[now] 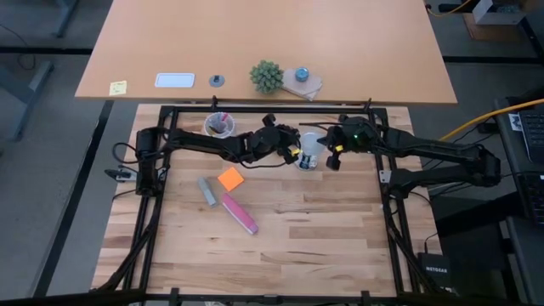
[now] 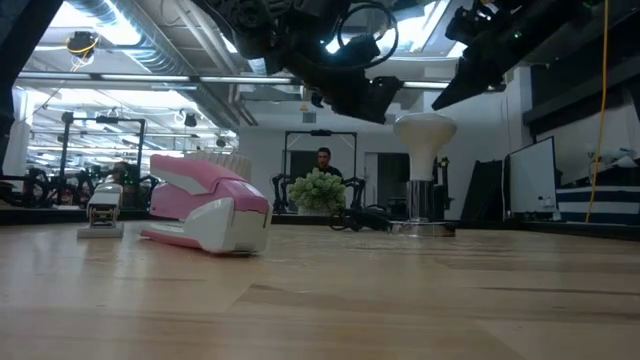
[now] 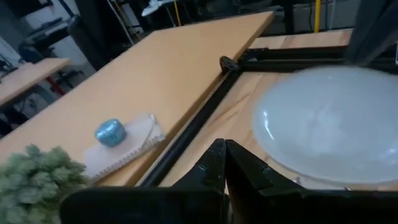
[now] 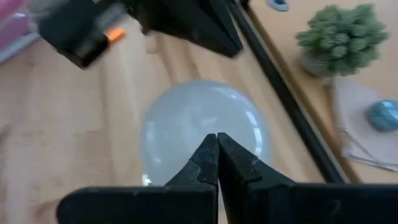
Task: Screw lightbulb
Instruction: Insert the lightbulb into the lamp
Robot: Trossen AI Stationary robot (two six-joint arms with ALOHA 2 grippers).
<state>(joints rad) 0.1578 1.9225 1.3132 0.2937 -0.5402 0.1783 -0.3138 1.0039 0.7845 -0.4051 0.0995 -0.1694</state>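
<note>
Lightbulb [image 1: 309, 150] upright on desk [image 1: 340, 246], left claw [image 1: 291, 150] and right claw [image 1: 333, 155] flanking it (both pinched together, holding nothing)

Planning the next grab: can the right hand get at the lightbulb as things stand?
Probably yes. The right hand hangs shut just above the lightbulb with nothing between them; it would have to open first. The left hand, also shut, crowds the other side.

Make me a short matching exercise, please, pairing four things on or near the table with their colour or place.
Things:
1. stapler
2. sticky note pad
3. lightbulb
4. small plant

Descriptions:
A. orange, on the work table
B. green, on the far table
C. pink and white, lying on the work table
D. white, upright between the two grippers

Pairs: 1-C, 2-A, 3-D, 4-B
</note>
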